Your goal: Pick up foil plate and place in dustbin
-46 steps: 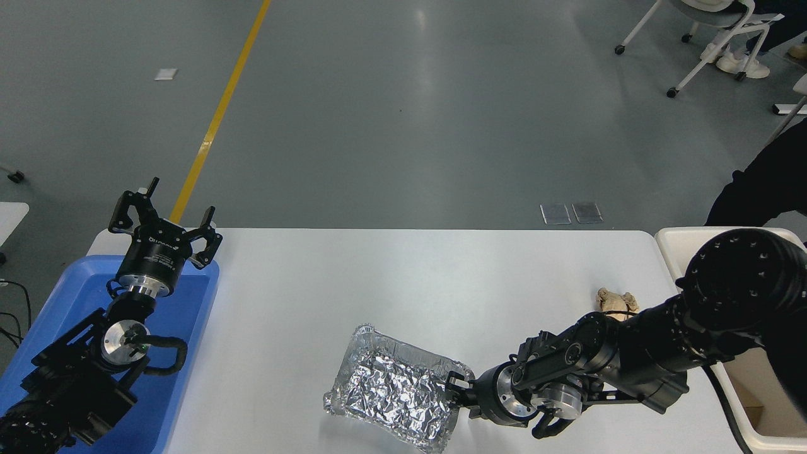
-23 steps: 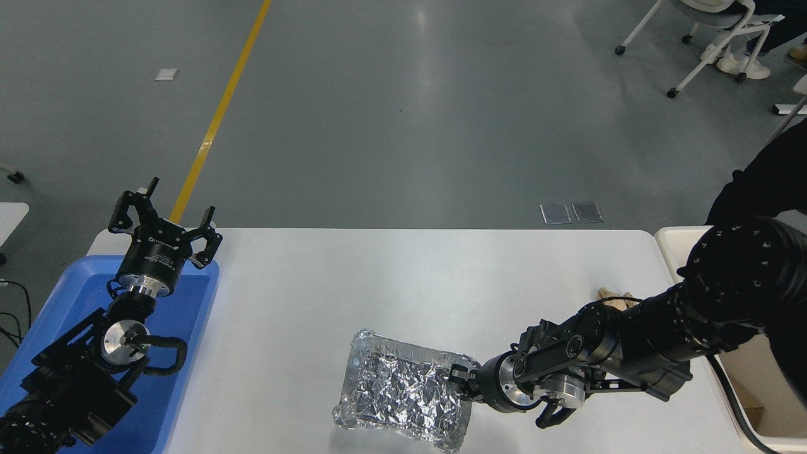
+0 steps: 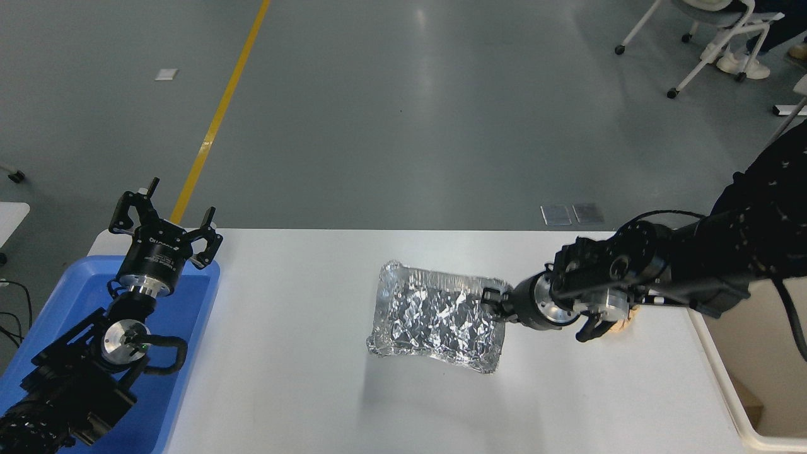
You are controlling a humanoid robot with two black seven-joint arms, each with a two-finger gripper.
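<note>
The foil plate is a shiny crinkled silver tray, held off the white table with its shadow below it. My right gripper is shut on the plate's right rim, the arm coming in from the right edge. The cream-white dustbin stands at the table's right end, partly hidden by my right arm. My left gripper is open and parked at the lower left, over the blue tray.
A shallow blue tray lies at the table's left end under my left arm. A small beige paper wad peeks out behind my right wrist. Chairs stand at the far right on the grey floor.
My right gripper has lifted the foil plate off the table's front and carried it up, away from me and to the right. The left arm has not moved.
</note>
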